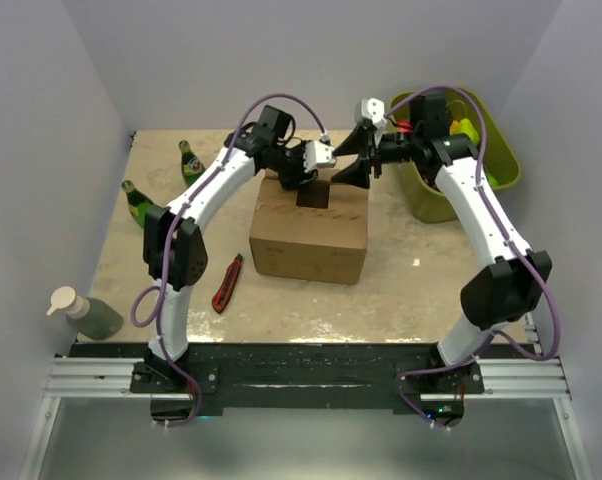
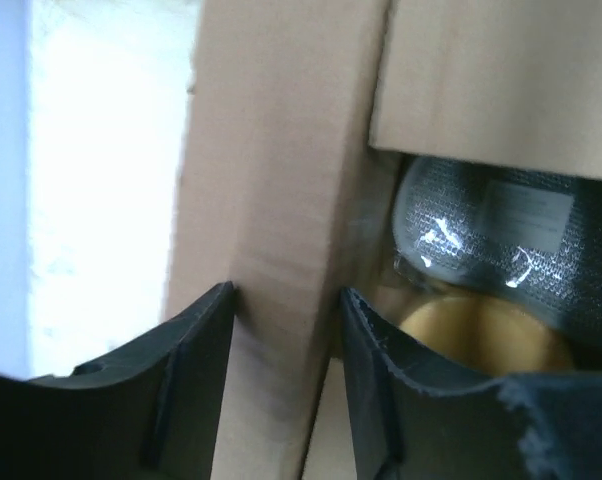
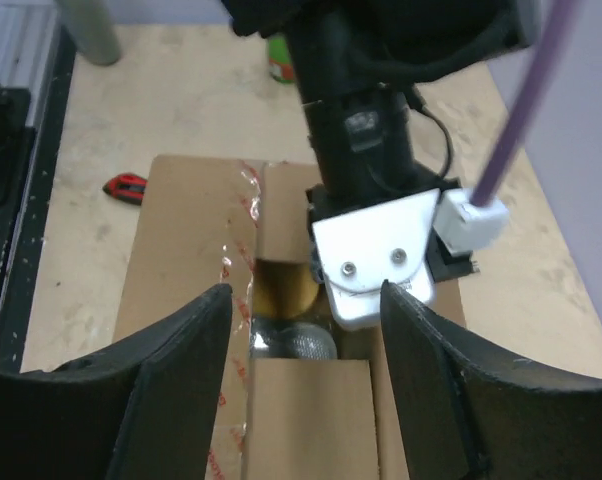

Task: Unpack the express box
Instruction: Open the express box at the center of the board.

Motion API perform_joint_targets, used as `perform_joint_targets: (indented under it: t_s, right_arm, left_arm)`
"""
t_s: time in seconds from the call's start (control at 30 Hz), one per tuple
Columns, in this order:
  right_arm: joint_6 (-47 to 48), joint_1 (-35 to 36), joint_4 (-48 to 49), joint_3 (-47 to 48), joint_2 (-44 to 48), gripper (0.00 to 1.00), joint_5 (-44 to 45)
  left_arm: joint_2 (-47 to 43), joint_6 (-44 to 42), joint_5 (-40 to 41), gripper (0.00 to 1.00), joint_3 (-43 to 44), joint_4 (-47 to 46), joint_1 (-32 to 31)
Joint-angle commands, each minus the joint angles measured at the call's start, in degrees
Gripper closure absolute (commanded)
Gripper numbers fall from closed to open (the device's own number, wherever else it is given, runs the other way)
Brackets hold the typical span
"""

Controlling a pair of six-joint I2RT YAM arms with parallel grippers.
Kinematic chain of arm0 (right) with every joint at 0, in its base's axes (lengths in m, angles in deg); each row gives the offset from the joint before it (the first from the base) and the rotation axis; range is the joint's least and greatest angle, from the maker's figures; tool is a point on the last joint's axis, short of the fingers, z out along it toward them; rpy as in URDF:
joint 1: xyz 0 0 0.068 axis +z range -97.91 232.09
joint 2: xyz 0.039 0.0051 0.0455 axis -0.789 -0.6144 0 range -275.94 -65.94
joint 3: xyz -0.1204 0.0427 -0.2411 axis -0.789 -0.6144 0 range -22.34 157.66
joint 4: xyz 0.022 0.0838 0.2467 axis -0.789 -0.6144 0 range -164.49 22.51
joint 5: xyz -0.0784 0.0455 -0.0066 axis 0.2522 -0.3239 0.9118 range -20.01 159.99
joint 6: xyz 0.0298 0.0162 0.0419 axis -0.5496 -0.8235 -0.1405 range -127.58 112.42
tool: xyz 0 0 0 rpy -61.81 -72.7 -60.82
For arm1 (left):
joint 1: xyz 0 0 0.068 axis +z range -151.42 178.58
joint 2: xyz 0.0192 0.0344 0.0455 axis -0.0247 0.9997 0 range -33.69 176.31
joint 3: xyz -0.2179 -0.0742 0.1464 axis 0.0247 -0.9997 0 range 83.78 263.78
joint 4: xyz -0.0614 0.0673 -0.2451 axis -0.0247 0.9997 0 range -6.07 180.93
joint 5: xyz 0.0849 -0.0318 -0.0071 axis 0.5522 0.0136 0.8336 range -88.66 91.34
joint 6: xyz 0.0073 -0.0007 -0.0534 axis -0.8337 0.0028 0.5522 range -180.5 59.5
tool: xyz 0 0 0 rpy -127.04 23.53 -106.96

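Top view: box (image 1: 306, 240) sits central on the worktop (image 1: 411, 285), both arms over its open far end; left wrist: left gripper (image 2: 286, 292) is closing on a raised flap (image 2: 281, 150), likely to hold it clear; right wrist: right gripper (image 3: 303, 292) hangs wide, empty, above.

You are looking into a small booth closed in by three plain, pale lavender-grey walls: the back wall (image 1: 311, 50), the left wall (image 1: 41, 120) and the right wall (image 1: 581, 100). They meet the table (image 1: 411, 290) directly. Its top is a beige, lightly speckled, stone-like surface. Along its near edge you see silver aluminium rails (image 1: 91, 378) with a black plate (image 1: 301, 365) lying across them. Below the rails is a dull grey-green surface (image 1: 301, 440), too blurred to identify. The light is soft and even, and shadows on the table are faint.
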Motion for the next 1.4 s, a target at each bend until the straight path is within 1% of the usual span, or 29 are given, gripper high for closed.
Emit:
perform_joint_targets:
  t_s: [0.0,0.03,0.07,0.1,0.13,0.17,0.2,0.3,0.43,0.5,0.53,0.57,0.67,0.7,0.73,0.83,0.93,1.0,1.03,1.13,1.2,1.3,1.33,1.37]
  right_arm:
    - [19.0,-0.7,-28.5,3.7,-7.3,0.33,-2.1]
    - [21.4,-0.7,-36.7,4.7,-8.5,0.32,-1.7]
    - [29.3,-0.6,-42.1,7.9,-11.9,0.32,-1.2]
    - [32.9,-0.5,-47.2,9.6,-13.5,0.32,-0.9]
    - [32.6,0.0,-49.3,10.4,-14.9,0.31,-0.4]
    - [30.9,0.2,-49.3,10.4,-15.5,0.26,-0.1]
    - [31.5,0.3,-49.2,10.1,-15.7,0.26,0.1]
    - [35.0,1.3,-49.7,10.1,-14.7,0.26,1.4]
    - [32.9,1.8,-45.6,9.0,-12.6,0.27,3.1]
    - [32.9,2.5,-46.9,8.2,-13.5,0.27,3.5]
    - [34.0,3.6,-49.2,8.6,-15.6,0.27,3.0]
    - [32.0,4.3,-49.2,8.4,-16.3,0.27,2.9]
    - [30.6,6.3,-49.3,9.3,-18.8,0.25,2.1]
    - [30.1,6.5,-49.2,10.1,-19.4,0.25,2.1]
    - [29.4,6.9,-49.2,10.8,-20.0,0.25,2.6]
    - [27.7,7.7,-49.2,14.0,-22.8,0.25,5.2]
    - [24.7,8.7,-49.2,15.0,-25.0,0.26,6.5]
    - [22.7,8.7,-49.2,15.2,-25.8,0.27,5.6]
    - [18.9,8.7,-49.2,15.8,-26.1,0.27,5.0]
    - [12.7,8.7,-49.3,15.2,-27.3,0.3,4.2]
    - [11.8,8.7,-49.2,13.9,-26.0,0.3,2.2]
    - [9.9,8.8,-49.2,11.5,-24.4,0.36,1.3]
    - [8.2,8.7,-49.2,10.9,-24.2,0.46,1.7]
    - [7.1,8.7,-49.2,10.6,-24.0,0.5,1.9]
  left_arm:
    - [2.8,10.8,-10.4,0.53,-3.9,10.3,1.8]
    - [2.2,12.1,-11.4,0.54,-6.9,9.2,2.0]
    - [1.6,13.3,-13.1,0.55,-8.4,6.7,2.2]
    - [1.1,15.6,-13.8,0.56,-9.7,5.7,2.4]
    - [1.2,16.5,-14.6,0.58,-11.1,5.2,2.5]
    - [1.3,17.5,-16.1,0.59,-11.6,4.5,2.6]
    - [1.4,19.8,-16.9,0.59,-12.0,3.8,2.6]
    - [0.7,21.7,-18.7,0.6,-13.9,2.0,2.5]
    - [-0.5,23.2,-19.7,0.7,-14.6,2.2,2.7]
    - [-1.6,24.9,-19.7,0.74,-15.3,1.2,2.8]
    - [-2.0,25.3,-19.7,0.76,-15.5,0.9,2.8]
    - [-2.2,25.5,-19.4,0.77,-15.7,0.7,2.8]
    - [-3.4,26.8,-18.7,0.86,-16.1,-0.1,2.9]
    - [-3.8,27.4,-18.4,0.96,-16.6,-0.3,2.9]
    - [-4.0,27.7,-18.1,0.99,-16.7,-0.5,3.0]
    - [-4.3,28.8,-18.6,1.0,-17.5,-1.3,3.5]
    - [-4.4,29.7,-18.7,1.0,-17.9,-2.0,4.0]
    - [-4.1,30.2,-18.4,1.0,-17.9,-2.2,4.2]
    - [-4.1,30.6,-18.4,1.0,-17.9,-2.6,4.4]
    - [-3.8,31.5,-17.9,1.0,-18.0,-3.2,4.9]
    - [-3.2,32.4,-17.0,1.0,-17.9,-3.7,5.6]
    - [-2.3,32.9,-15.6,1.0,-17.0,-4.4,6.7]
    - [-2.1,33.0,-15.2,1.0,-16.7,-4.7,7.0]
    - [-1.9,33.0,-14.5,1.0,-16.5,-4.8,7.2]
